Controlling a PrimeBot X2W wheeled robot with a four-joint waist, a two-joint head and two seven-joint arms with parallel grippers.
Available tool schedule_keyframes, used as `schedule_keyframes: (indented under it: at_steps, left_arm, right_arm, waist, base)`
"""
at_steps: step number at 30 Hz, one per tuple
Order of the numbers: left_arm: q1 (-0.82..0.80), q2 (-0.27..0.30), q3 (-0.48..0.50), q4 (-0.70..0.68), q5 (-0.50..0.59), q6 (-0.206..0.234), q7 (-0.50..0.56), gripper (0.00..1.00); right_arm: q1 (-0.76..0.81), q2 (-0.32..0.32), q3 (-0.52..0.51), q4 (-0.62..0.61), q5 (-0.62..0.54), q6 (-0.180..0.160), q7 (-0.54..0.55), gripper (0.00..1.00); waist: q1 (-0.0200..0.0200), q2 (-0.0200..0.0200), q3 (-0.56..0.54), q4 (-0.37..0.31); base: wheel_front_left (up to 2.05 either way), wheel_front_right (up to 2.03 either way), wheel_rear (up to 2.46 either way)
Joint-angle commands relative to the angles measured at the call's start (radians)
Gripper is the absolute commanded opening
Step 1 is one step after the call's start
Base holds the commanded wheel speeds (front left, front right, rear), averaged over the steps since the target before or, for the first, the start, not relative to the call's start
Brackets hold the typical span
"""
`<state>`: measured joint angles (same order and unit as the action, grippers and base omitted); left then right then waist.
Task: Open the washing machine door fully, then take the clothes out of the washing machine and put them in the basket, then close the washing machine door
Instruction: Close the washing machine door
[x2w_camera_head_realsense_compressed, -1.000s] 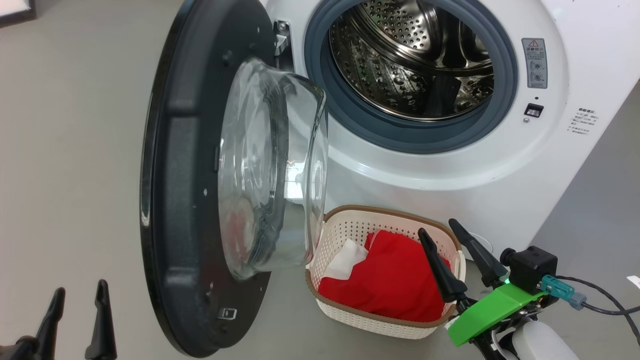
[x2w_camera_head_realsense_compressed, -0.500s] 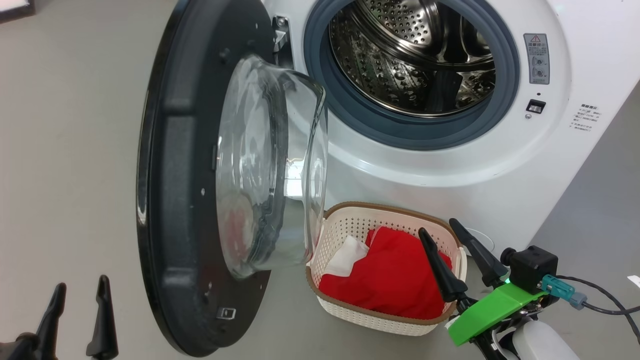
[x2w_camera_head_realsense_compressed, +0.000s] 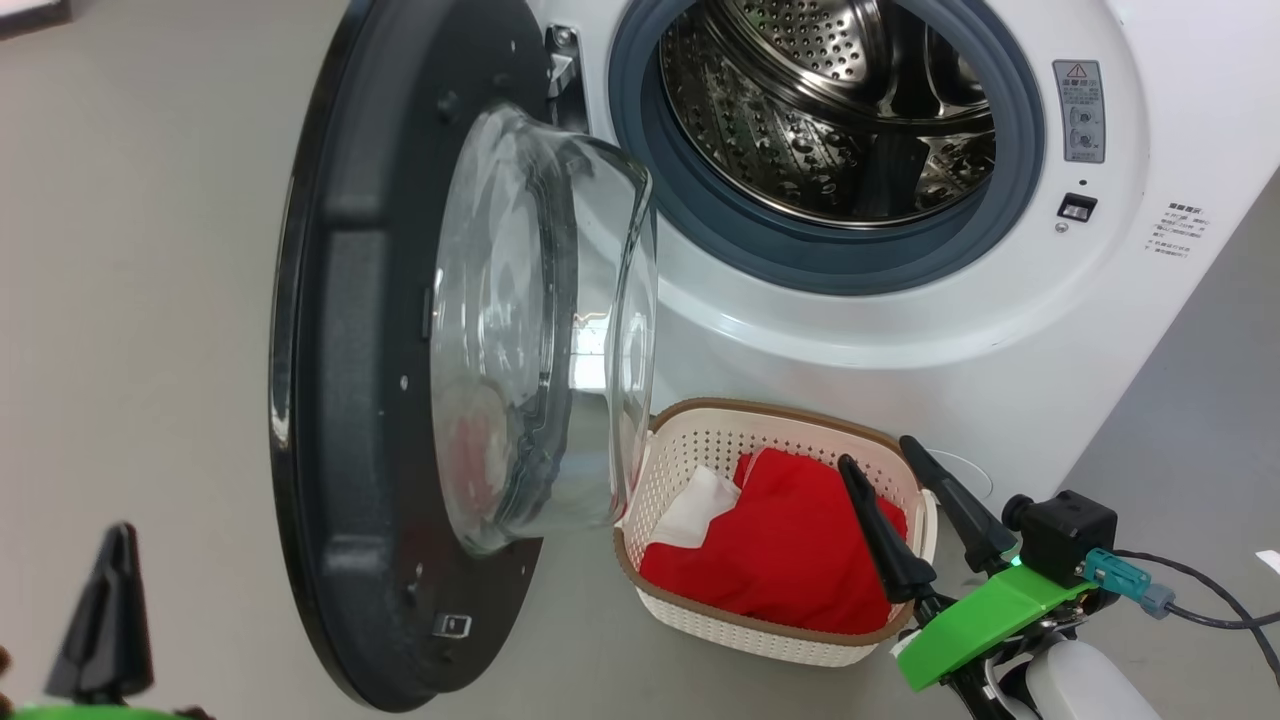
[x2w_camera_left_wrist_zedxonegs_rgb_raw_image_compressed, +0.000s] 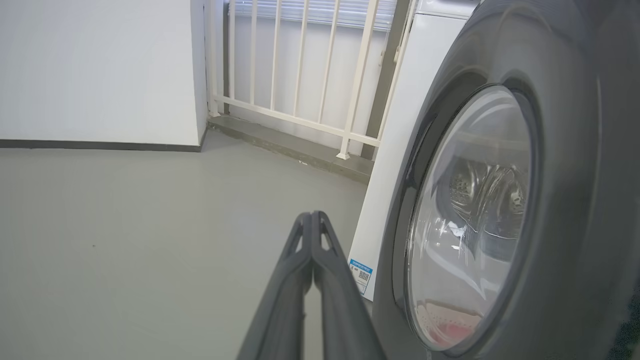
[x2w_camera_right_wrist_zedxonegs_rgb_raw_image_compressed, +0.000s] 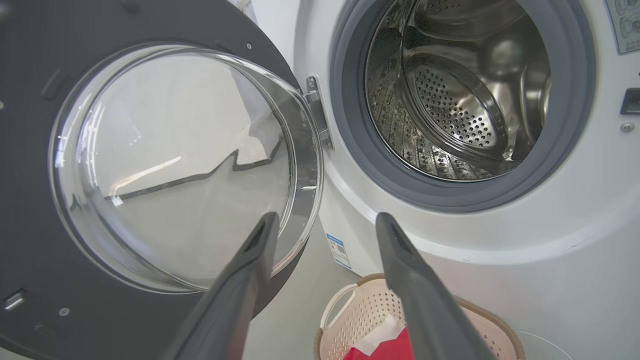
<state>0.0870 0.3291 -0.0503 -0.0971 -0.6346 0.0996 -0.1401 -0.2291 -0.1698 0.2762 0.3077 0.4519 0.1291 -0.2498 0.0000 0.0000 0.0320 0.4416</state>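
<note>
Clothes (x2w_camera_head_realsense_compressed: 780, 550) in the basket (x2w_camera_head_realsense_compressed: 690, 447) (washing machine door (x2w_camera_head_realsense_compressed: 350, 400) wide open)

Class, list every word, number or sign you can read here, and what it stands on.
No words or numbers are readable.
Grey label on the washing machine: a red warning triangle; its print is too small.
Black print beside it: too small.
Blue sticker, lower corner: blurred.
</note>
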Motion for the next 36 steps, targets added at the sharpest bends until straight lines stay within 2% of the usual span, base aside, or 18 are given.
schedule_keyframes:
  at_steps: [1,6,11,17,21,26,28,36]
  left_arm:
    - [-0.068,0.037,0.052,-0.034,-0.021,-0.012,0.007,0.0]
    - [-0.106,0.054,0.072,-0.054,-0.121,-0.059,0.071,0.0]
    - [-0.169,0.056,0.126,-0.081,-0.299,-0.084,0.171,0.0]
    - [-0.252,0.082,0.19,-0.081,-0.483,-0.073,0.301,0.0]
    - [-0.313,0.081,0.214,-0.086,-0.62,-0.045,0.4,0.0]
    - [-0.392,0.062,0.248,-0.076,-0.795,0.035,0.512,0.0]
    - [-0.406,0.063,0.251,-0.072,-0.82,0.052,0.532,0.0]
    - [-0.486,0.062,0.258,-0.024,-0.948,0.193,0.649,0.0]
  right_arm:
    - [-0.036,-0.002,0.015,-0.022,0.011,0.002,-0.012,1.0]
    - [-0.041,-0.002,0.016,-0.022,0.01,0.002,-0.012,1.0]
    - [-0.04,0.0,0.014,-0.021,0.01,0.002,-0.012,1.0]
    - [-0.037,0.003,0.015,-0.022,0.012,0.002,-0.012,1.0]
    - [-0.031,0.006,0.014,-0.022,0.013,0.002,-0.012,1.0]
    - [-0.023,0.009,0.015,-0.021,0.016,0.002,-0.012,1.0]
    - [-0.023,0.009,0.015,-0.022,0.016,0.002,-0.012,1.0]
    - [-0.022,0.01,0.016,-0.023,0.013,0.002,-0.012,1.0]
  waist:
    - [0.0,0.0,0.001,0.0]
    - [0.0,0.0,0.005,-0.002]
    - [0.0,0.0,0.001,-0.008]
    - [0.0,0.0,-0.005,-0.022]
    - [0.0,0.0,-0.009,-0.03]
    - [0.0,0.0,-0.017,-0.04]
    - [0.0,0.0,-0.017,-0.042]
    - [0.0,0.0,-0.013,-0.072]
  base:
    - [0.0,0.0,0.0]
    - [0.0,0.0,0.0]
    - [0.0,0.0,0.0]
    - [0.0,0.0,0.0]
    - [0.0,0.0,0.0]
    - [0.0,0.0,0.0]
    - [0.0,0.0,0.0]
    - [0.0,0.0,0.0]
